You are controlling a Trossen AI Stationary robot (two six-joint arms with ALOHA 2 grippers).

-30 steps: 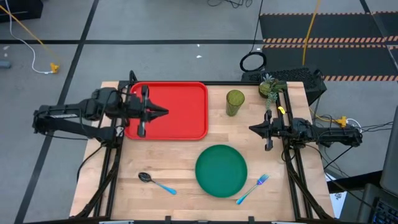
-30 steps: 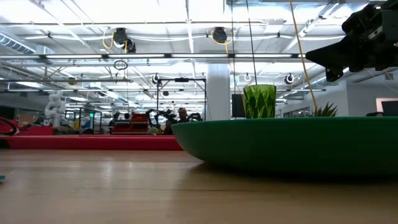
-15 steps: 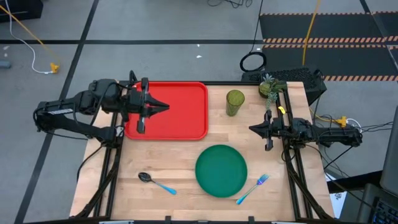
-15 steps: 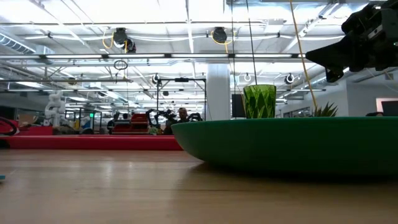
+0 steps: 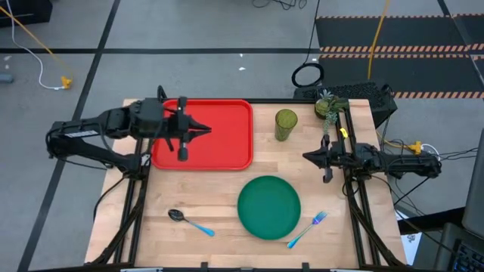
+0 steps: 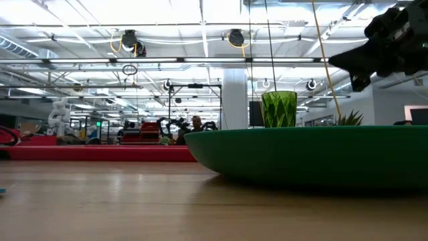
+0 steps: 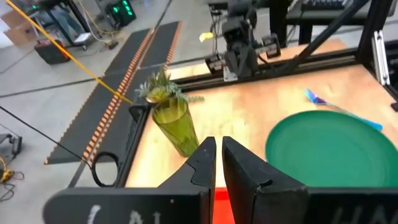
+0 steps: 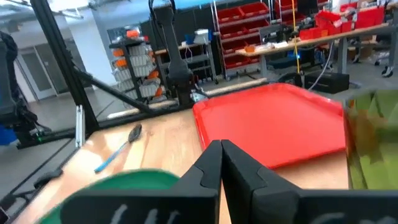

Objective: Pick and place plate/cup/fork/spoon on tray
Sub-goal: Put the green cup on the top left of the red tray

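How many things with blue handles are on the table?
2. The spoon lies near the table's front edge, left of the plate. The fork lies right of the plate. Nothing seems hidden.

The left gripper (image 5: 206, 130) has moved. A second ago it hung over the left part of the tray (image 5: 227, 151), with its tip near the middle of the whole tray. Now the tip is a bit farther in over the tray, slightly past the tray's middle. It is also a bit closer to the tray's far edge. The left arm has stretched out more, so its elbow part sits higher up beside the tray than before. The crossbar on the wrist has slid along with it, from near the tray's left rim to farther over the red.
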